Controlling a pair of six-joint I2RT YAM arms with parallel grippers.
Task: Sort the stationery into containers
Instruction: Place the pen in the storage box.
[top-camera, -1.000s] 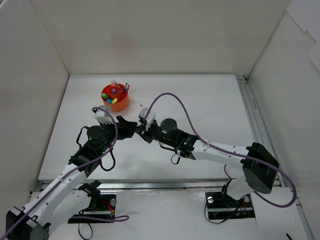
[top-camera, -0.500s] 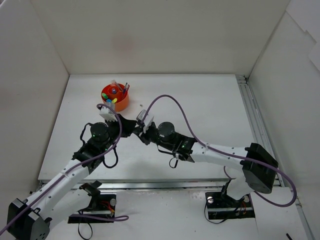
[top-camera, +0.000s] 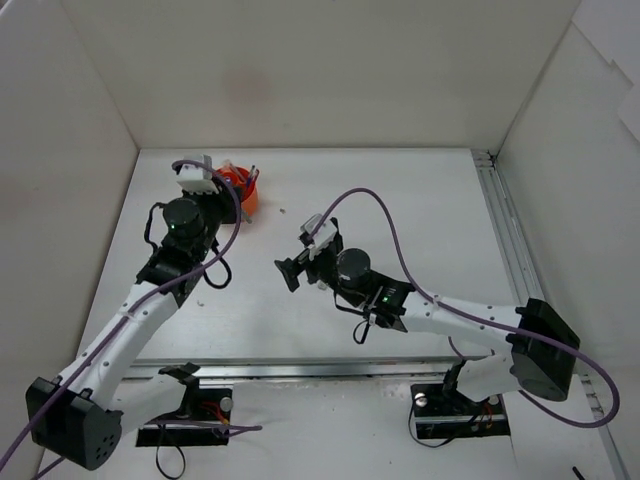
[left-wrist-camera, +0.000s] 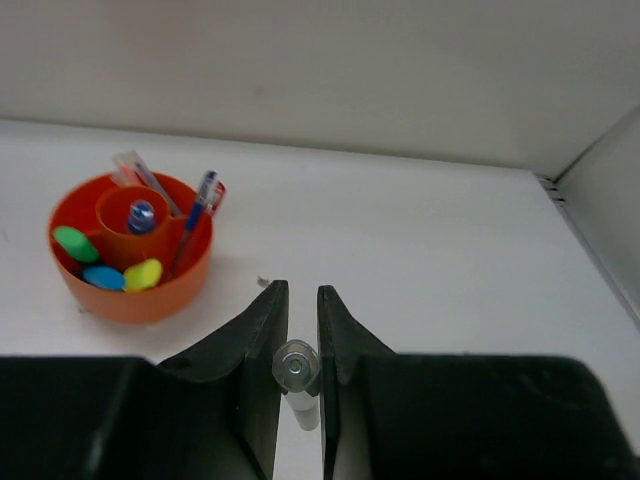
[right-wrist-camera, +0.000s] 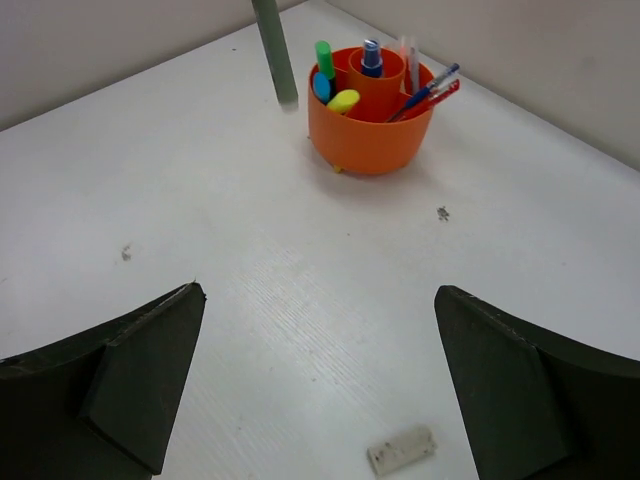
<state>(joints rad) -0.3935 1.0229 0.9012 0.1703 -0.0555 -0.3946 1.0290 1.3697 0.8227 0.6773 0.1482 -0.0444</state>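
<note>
My left gripper (left-wrist-camera: 303, 292) is shut on a thin grey pen (left-wrist-camera: 297, 368), seen end-on between its fingers. In the top view the left gripper (top-camera: 228, 200) is beside the orange organizer (top-camera: 248, 200), partly covering it. In the right wrist view the held pen (right-wrist-camera: 275, 50) hangs upright just left of the organizer (right-wrist-camera: 370, 140). The organizer (left-wrist-camera: 130, 285) holds green, blue and yellow highlighter caps, a blue-capped tube in its centre well, and red and blue pens. My right gripper (right-wrist-camera: 318, 292) is open and empty above the table, at mid-table (top-camera: 297, 258). A beige eraser (right-wrist-camera: 401, 449) lies on the table below its fingers.
White walls close in the table at the back and sides. A dark speck (right-wrist-camera: 441, 212) lies near the organizer. A metal rail (top-camera: 500, 230) runs along the right edge of the table.
The two grippers met at mid-table; the left shut on the pen and the right opened. The left arm has carried the pen up to the organizer, and the right has backed off rightward.
</note>
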